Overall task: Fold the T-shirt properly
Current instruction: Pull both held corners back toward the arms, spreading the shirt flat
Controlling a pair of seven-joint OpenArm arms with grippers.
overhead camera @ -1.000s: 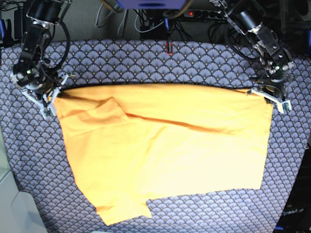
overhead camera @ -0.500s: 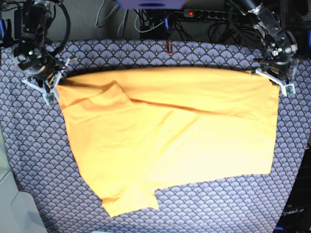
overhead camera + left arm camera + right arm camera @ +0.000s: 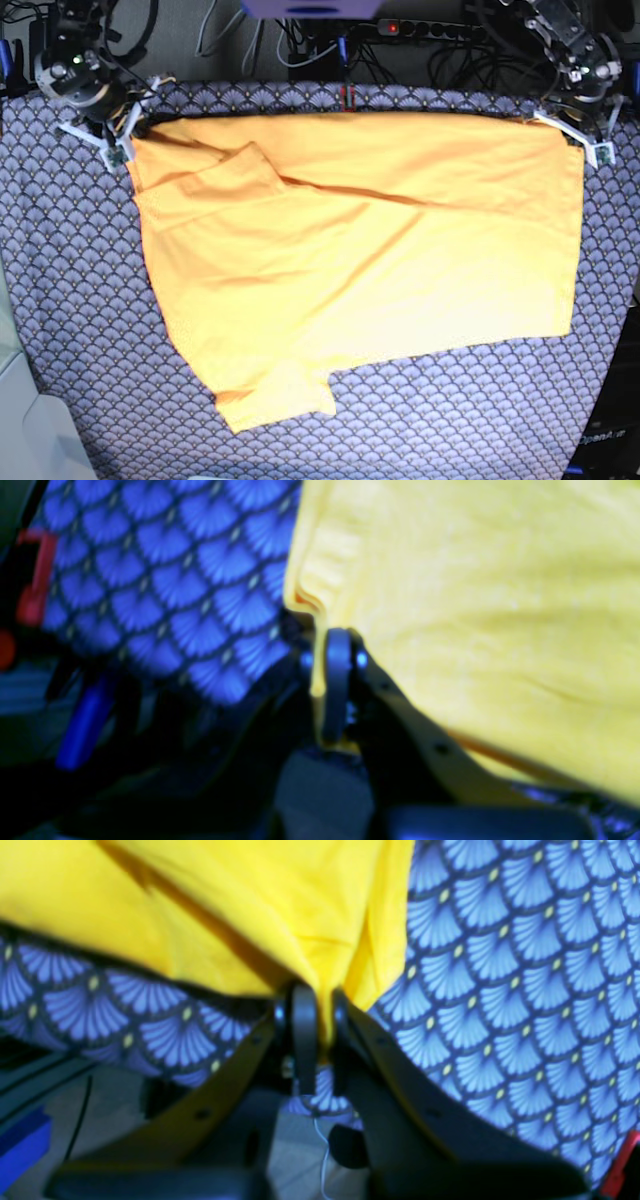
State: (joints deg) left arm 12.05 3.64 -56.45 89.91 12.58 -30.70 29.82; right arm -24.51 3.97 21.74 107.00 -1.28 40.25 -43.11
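- Left gripper [image 3: 320, 680] pinches the T-shirt [image 3: 370, 260] hem corner; right gripper [image 3: 320, 1030] pinches the opposite one.
- Keep the cloth between them taut and both corners level.
- Release only once the edge beneath each gripper lies flat.

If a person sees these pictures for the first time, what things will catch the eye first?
First is the big yellow-orange T-shirt, spread over most of the blue-grey scallop-patterned table cover, with a sleeve folded over near its upper left in the base view. Next are the two hands pinching its far corners: the right hand at upper left of that view and the left hand at upper right, both shut on the cloth.
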